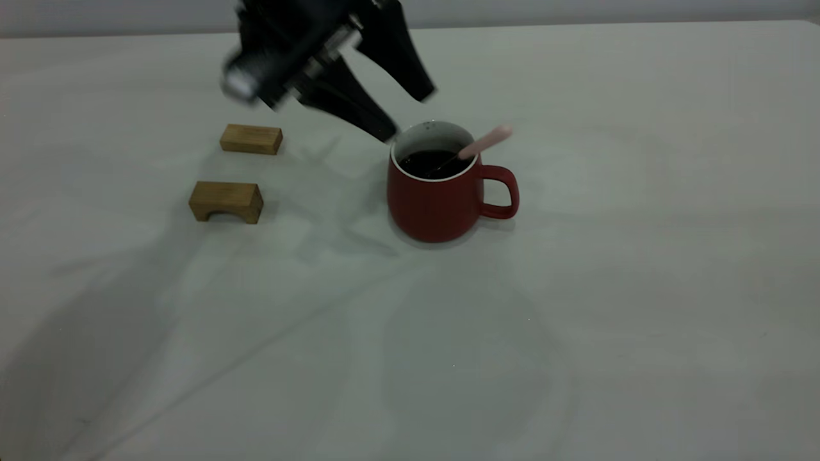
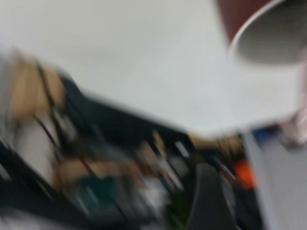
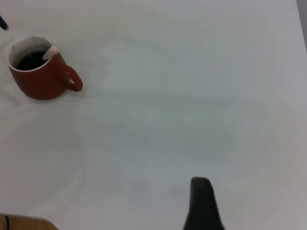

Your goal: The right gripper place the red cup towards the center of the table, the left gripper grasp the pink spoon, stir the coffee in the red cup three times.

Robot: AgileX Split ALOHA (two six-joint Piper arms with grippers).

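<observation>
Left tool (image 1: pixel 410 115): released, upper centre, above rim | pale pink metal-necked spoon (image 1: pixel 477 147): resting in rounded dark red ceramic cup (image 1: pixel 442 192) | right tool: state unclear

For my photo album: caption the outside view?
Left gripper open above the red cup, pink spoon resting in coffee.

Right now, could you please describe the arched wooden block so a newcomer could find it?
Start at the red cup mid-table. Two wooden blocks lie on its handle-free side. Yours is the nearer block, with an arch cut underneath; the farther block is solid.
</observation>
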